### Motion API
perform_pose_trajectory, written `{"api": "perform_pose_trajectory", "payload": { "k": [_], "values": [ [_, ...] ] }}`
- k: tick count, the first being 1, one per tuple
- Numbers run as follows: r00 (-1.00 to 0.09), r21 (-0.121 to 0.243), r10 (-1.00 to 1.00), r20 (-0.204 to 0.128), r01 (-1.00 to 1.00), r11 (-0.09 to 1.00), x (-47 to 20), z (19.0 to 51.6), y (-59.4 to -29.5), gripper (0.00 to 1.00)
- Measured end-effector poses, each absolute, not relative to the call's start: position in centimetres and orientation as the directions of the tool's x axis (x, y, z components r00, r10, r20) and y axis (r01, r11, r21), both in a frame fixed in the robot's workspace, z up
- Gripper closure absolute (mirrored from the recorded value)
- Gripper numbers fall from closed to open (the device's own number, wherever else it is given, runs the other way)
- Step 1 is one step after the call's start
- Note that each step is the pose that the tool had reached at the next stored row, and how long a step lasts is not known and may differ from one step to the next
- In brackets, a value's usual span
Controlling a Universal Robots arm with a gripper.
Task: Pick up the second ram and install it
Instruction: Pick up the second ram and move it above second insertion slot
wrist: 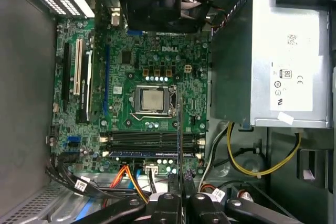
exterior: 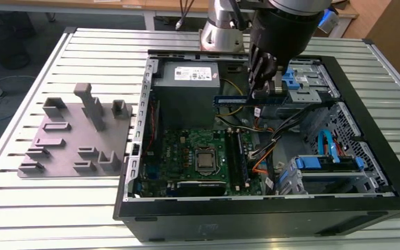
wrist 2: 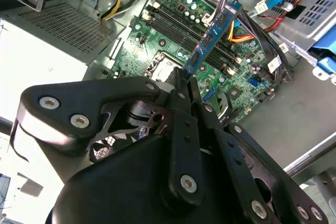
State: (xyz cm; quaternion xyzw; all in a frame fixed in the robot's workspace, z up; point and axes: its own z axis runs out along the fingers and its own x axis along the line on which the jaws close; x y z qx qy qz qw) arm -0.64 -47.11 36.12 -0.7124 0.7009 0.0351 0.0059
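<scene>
Pincer tight on second ram, its blue face in second wrist view.

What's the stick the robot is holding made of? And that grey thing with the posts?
The second ram looks like blue circuit board carrying dark chips, slightly glossy. The grey plate is matte and evenly grey, so probably plastic.

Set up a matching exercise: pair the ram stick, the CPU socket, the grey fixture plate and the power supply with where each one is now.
1. second ram
2. CPU socket
3. grey fixture plate
4. power supply

A. on the table, outside the case
B. on the green motherboard
C. clamped in the gripper, over the case
D. beside the yellow cables

Pairs: 1-C, 2-B, 3-A, 4-D
</scene>
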Motion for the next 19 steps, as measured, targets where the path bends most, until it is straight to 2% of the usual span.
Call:
{"api": "perform_pose_trajectory", "payload": {
  "k": [5, 12, 19],
  "values": [
    [0.015, 0.041, -0.998, -0.058, -0.999, -0.018, -0.6, 35.8, -47.4, 0.86],
    [0.015, 0.042, -0.998, -0.058, -0.999, -0.017, -0.9, 34.5, -50.1, 0.86],
    [0.015, 0.042, -0.998, -0.058, -0.999, -0.018, -2.0, 33.2, -50.8, 0.86]
  ]
}}
